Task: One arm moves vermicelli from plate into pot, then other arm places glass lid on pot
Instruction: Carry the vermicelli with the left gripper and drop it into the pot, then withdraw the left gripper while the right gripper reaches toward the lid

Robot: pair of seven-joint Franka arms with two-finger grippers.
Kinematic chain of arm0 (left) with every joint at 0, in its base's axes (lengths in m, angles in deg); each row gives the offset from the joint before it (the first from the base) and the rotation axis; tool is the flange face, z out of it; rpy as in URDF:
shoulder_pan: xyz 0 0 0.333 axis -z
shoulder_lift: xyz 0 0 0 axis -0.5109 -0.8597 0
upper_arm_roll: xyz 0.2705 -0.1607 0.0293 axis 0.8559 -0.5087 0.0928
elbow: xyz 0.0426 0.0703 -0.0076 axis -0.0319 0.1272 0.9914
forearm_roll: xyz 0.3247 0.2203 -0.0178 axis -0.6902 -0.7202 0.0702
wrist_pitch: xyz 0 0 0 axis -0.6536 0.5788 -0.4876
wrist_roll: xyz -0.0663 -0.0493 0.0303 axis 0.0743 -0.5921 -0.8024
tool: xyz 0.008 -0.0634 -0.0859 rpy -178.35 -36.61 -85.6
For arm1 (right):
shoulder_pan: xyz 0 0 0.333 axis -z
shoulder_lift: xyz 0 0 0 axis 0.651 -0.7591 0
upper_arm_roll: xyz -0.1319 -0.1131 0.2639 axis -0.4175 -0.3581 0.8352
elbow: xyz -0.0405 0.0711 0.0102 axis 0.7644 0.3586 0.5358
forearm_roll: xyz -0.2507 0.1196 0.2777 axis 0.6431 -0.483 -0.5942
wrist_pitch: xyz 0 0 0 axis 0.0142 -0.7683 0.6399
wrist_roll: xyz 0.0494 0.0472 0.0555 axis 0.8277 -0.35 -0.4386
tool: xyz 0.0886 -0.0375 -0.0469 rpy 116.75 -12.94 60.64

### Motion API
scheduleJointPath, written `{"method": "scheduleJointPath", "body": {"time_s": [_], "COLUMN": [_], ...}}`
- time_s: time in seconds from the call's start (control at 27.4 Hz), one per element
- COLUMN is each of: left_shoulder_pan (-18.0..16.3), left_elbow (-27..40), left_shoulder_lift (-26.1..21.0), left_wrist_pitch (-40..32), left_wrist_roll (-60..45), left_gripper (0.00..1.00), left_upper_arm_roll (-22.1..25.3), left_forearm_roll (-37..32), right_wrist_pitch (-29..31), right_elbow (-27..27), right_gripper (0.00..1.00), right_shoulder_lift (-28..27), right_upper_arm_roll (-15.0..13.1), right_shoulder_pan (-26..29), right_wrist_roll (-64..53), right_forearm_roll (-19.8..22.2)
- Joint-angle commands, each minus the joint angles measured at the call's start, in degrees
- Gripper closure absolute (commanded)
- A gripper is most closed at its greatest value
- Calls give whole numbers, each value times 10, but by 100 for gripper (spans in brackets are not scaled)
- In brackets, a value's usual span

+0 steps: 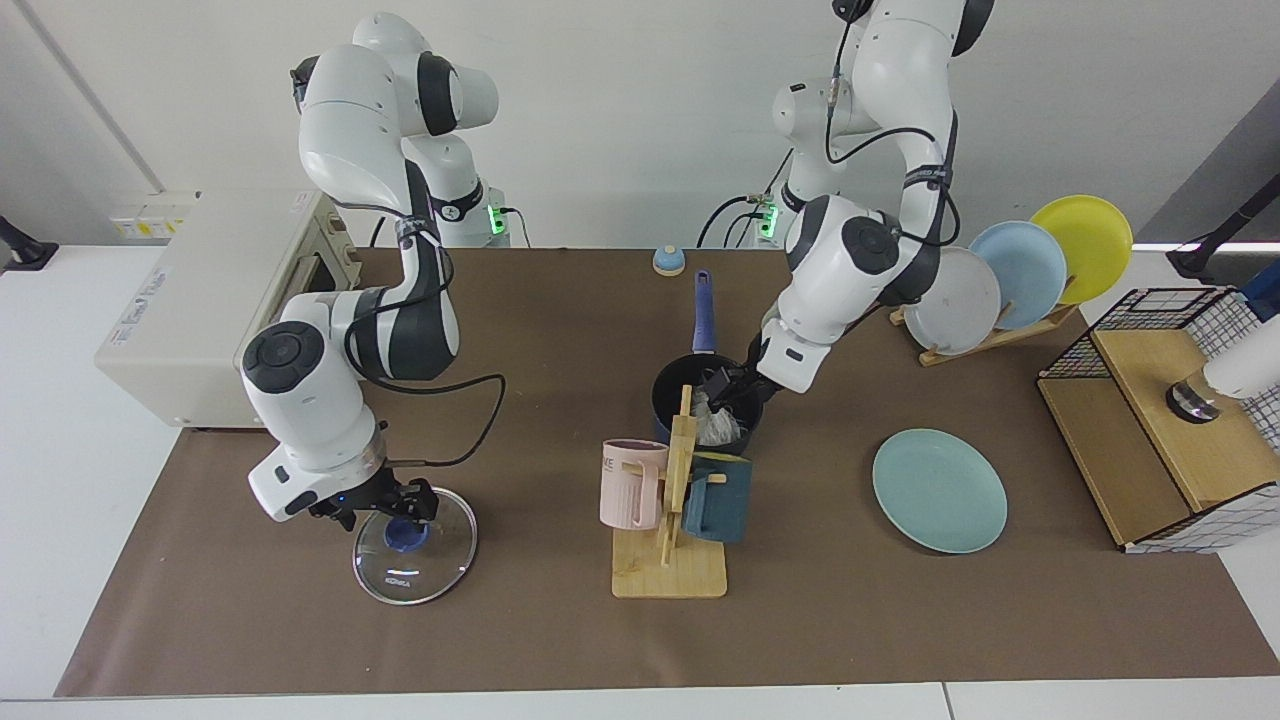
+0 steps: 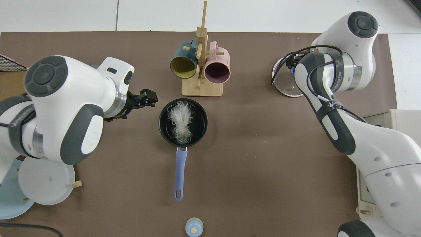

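The vermicelli (image 2: pixel 180 121) lies as a white clump inside the dark pot (image 2: pixel 200 112), whose blue handle (image 2: pixel 180 171) points away from the mug rack. My left gripper (image 2: pixel 148 98) is open and holds nothing. It hangs beside the pot's rim (image 1: pixel 668 375) on the plate side. The pale teal plate (image 1: pixel 940 490) is bare. The glass lid (image 1: pixel 440 560) lies flat on the mat. My right gripper (image 1: pixel 385 508) is just behind and above its blue knob (image 1: pixel 405 537), open, not yet around it. In the top view the right arm covers most of the lid (image 2: pixel 282 88).
A wooden mug rack (image 1: pixel 668 570) with a pink mug (image 1: pixel 630 485) and a dark teal mug (image 1: pixel 718 500) stands just in front of the pot. A toaster oven (image 1: pixel 190 320), a plate rack (image 1: pixel 1010 275) and a wire-sided wooden box (image 1: pixel 1170 430) line the edges.
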Motion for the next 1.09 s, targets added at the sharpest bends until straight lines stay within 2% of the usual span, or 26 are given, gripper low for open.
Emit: {"method": "scheduleJointPath", "body": {"time_s": [0.0, 0.11, 0.18, 0.44, 0.51, 0.77, 0.87, 0.98, 1.06], "left_shoulder_pan": [0, 0, 0, 0, 1, 1, 3, 2, 1], "left_elbow": [10, 10, 10, -8, -15, -15, -42, -96, -111], "left_shoulder_lift": [70, 99, 116, 128, 128, 125, 104, 67, 60], "left_wrist_pitch": [-65, -100, -122, -162, -167, -170, -176, -223, -237], "left_wrist_roll": [71, 135, 183, 308, 316, 324, 323, 323, 323], "left_gripper": [0, 0, 0, 0, 0, 0, 0, 0, 0], "left_upper_arm_roll": [38, 76, 99, 161, 171, 173, 172, 172, 172], "left_forearm_roll": [-17, -17, -17, -17, -16, -1, -1, 3, 4], "right_wrist_pitch": [33, 40, 40, 38, 37, 20, -10, -18, -31], "right_elbow": [-21, -22, -27, -30, -31, -31, -46, -82, -106], "right_gripper": [3, 9, 20, 85, 99, 100, 100, 100, 100], "right_shoulder_lift": [-2, -2, -2, 0, 1, 17, 53, 98, 125], "right_upper_arm_roll": [4, 4, 4, 4, 4, 4, 4, 4, 4], "right_shoulder_pan": [3, 2, 2, 0, -1, -5, -9, -20, -26], "right_wrist_roll": [-7, -7, -6, -7, -7, -8, -8, -6, -4], "right_forearm_roll": [-14, -10, -13, -8, -8, -8, -8, -8, -8]}}
